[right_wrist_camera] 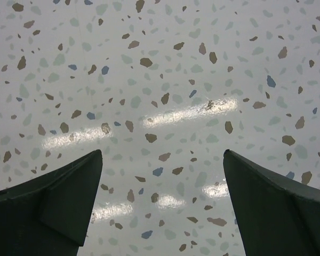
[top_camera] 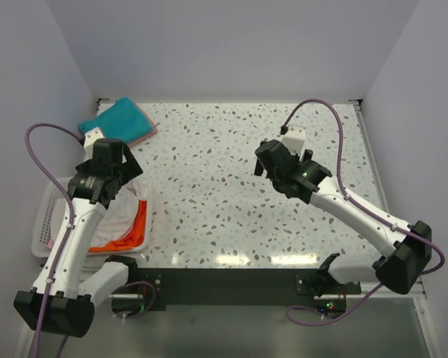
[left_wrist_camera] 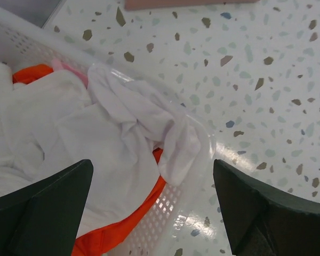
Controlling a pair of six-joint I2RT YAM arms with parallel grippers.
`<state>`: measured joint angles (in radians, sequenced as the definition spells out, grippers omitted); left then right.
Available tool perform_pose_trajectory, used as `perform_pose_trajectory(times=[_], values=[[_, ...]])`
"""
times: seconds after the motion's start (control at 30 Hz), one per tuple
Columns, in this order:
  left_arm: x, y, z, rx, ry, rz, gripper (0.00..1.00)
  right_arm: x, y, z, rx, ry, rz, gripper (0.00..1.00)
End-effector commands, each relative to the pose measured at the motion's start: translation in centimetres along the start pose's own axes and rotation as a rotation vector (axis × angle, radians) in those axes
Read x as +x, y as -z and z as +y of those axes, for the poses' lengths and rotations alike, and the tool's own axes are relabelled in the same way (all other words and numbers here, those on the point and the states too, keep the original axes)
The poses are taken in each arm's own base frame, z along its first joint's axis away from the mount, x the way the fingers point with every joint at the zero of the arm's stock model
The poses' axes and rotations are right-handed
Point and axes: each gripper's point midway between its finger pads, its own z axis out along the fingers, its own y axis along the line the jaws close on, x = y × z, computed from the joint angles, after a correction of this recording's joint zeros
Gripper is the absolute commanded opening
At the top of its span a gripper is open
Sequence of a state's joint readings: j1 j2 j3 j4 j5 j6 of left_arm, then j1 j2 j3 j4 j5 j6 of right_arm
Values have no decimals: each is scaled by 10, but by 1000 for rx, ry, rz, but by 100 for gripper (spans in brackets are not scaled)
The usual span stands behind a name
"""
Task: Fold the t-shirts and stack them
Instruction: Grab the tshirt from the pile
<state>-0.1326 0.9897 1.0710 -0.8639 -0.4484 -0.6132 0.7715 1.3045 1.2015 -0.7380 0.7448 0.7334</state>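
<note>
A white t-shirt (left_wrist_camera: 112,138) lies crumpled in the white lattice basket (left_wrist_camera: 165,213) at the table's left edge, one fold draped over the rim. An orange t-shirt (left_wrist_camera: 112,234) lies under it, and a bit of pink cloth (left_wrist_camera: 69,69) shows behind. In the top view the white shirt (top_camera: 123,212) and orange shirt (top_camera: 138,227) show below my left gripper (top_camera: 127,175). That gripper (left_wrist_camera: 152,176) hovers open and empty above the basket's rim. A folded teal t-shirt (top_camera: 119,119) lies on a pink one (top_camera: 145,136) at the far left corner. My right gripper (top_camera: 267,165) is open and empty above bare table (right_wrist_camera: 162,160).
The basket (top_camera: 48,224) hangs partly over the table's left side. White walls close the table on the left, back and right. The speckled tabletop (top_camera: 224,194) stretches between the two arms. A black rail runs along the near edge.
</note>
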Motion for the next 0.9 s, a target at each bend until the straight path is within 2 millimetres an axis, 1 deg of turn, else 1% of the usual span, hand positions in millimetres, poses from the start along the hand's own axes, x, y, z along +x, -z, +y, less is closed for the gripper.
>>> perform_pose_trajectory(times=[0.0, 0.03, 0.07, 0.1, 0.17, 0.2, 0.3, 0.37, 0.43, 0.47, 0.5, 0.53, 0.57, 0.6, 0.63, 0.7, 0.73, 0.77, 0.8, 0.83, 0.87], values=[[45, -15, 45, -196, 28, 140, 100, -17, 1, 9, -27, -96, -66, 99], [52, -19, 53, -219, 45, 173, 100, -16, 0, 12, -36, -97, -63, 99], [63, -26, 67, -262, 91, 218, 100, -15, -1, 13, -35, -93, -59, 99], [67, -27, 71, -282, 104, 222, 100, -15, -1, 15, -42, -91, -54, 99], [69, -32, 72, -286, 126, 226, 100, -15, -3, 17, -41, -81, -48, 99], [66, -35, 70, -282, 139, 214, 100, -14, -4, 18, -41, -79, -47, 99], [68, -45, 75, -309, 143, 217, 100, -16, -3, 18, -43, -69, -51, 99], [78, -52, 80, -334, 130, 248, 100, -17, -3, 19, -45, -60, -54, 99], [84, -58, 79, -331, 133, 257, 100, -18, -3, 20, -50, -58, -55, 99], [90, -63, 78, -324, 135, 267, 97, -17, -3, 20, -53, -56, -53, 99], [95, -64, 78, -320, 134, 279, 97, -17, -3, 20, -53, -55, -53, 99], [97, -65, 77, -317, 134, 286, 86, -18, -3, 20, -55, -56, -53, 99], [101, -66, 76, -309, 136, 300, 79, -19, -2, 21, -57, -57, -56, 99], [101, -66, 74, -298, 138, 295, 72, -20, -2, 21, -58, -57, -57, 99], [99, -66, 73, -288, 140, 289, 56, -21, -1, 21, -62, -60, -60, 99], [87, -64, 66, -252, 151, 255, 42, -22, -1, 21, -63, -57, -64, 99], [80, -62, 64, -237, 155, 237, 27, -23, -1, 22, -67, -57, -65, 99], [62, -57, 58, -210, 174, 190, 21, -23, 0, 22, -70, -56, -67, 99], [52, -53, 55, -196, 182, 167, 16, -22, -1, 23, -71, -53, -64, 99], [28, -46, 47, -166, 206, 113, 9, -23, -1, 26, -81, -54, -67, 99], [15, -41, 44, -154, 212, 87, 6, -23, -1, 27, -86, -52, -63, 99]])
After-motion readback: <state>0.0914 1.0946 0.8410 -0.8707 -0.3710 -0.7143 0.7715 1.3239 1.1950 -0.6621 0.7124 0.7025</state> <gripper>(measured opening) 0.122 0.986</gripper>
